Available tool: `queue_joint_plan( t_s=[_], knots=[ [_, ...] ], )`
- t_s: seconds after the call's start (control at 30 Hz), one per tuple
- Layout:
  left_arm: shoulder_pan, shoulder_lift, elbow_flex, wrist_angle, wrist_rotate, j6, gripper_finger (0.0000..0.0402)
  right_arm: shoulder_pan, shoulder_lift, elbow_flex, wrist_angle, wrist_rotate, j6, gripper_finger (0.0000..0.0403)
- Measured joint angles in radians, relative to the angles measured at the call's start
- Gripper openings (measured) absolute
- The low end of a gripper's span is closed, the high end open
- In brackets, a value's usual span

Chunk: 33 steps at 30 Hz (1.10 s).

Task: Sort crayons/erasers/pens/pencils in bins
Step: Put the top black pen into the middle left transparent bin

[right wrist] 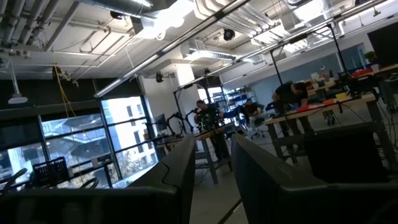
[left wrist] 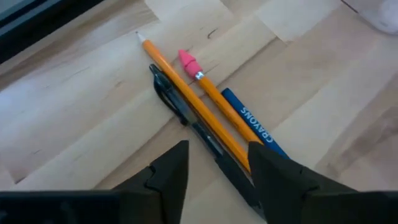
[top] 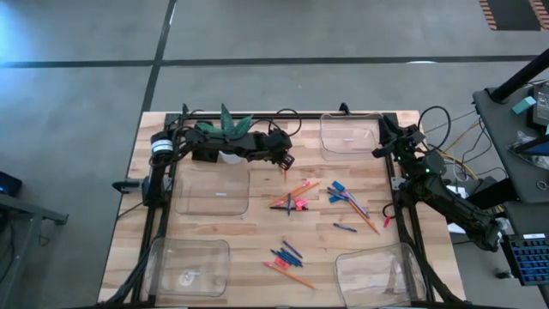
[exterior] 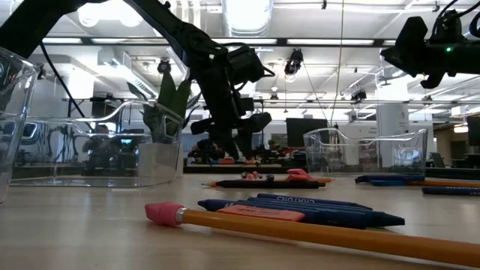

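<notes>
My left gripper [top: 286, 162] hangs open a little above the table's middle, right over a small pile: two orange pencils [left wrist: 186, 99], one with a pink eraser tip, a black pen [left wrist: 177, 102] and a blue crayon [left wrist: 252, 124], all lying flat on the wood. In the left wrist view the pen and one pencil show in the gap between my fingers [left wrist: 217, 168], which touch nothing. More sticks lie to the right [top: 347, 199] and nearer [top: 287, 257]. My right gripper [right wrist: 210, 180] waits folded back at the right edge [top: 383, 142], open, pointing up into the room.
Four clear bins stand around the pile: left [top: 213, 190], far right [top: 350, 133], near left [top: 189, 266] and near right [top: 377, 270]. A white pot with a green plant [top: 225, 129] stands at the far edge under my left arm. Bare wood lies between the bins.
</notes>
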Motion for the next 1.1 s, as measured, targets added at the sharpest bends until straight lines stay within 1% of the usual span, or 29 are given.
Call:
queue_joint_plan(
  t_s=[0.1,0.37,0.77,1.0,1.1],
  knots=[
    [-0.01,0.015,0.005,0.008,-0.002,-0.022,0.0172,0.0,0.0,0.0,0.0,0.0,-0.001,0.0095],
    [-0.014,0.101,0.042,0.007,-0.004,-0.029,0.0173,0.0,0.0,0.0,-0.001,0.0,0.0,0.0095],
    [-0.007,0.1,0.053,-0.005,-0.01,-0.026,0.0173,0.0,0.0,0.0,-0.011,0.0,-0.001,0.0095],
    [-0.007,0.084,0.054,-0.039,-0.031,-0.029,0.0173,0.0,0.0,0.0,-0.011,0.0,0.0,0.0095],
    [-0.003,0.084,0.051,-0.06,-0.031,-0.052,0.0173,0.0,0.0,0.0,-0.011,0.0,0.0,0.0095]
  ],
)
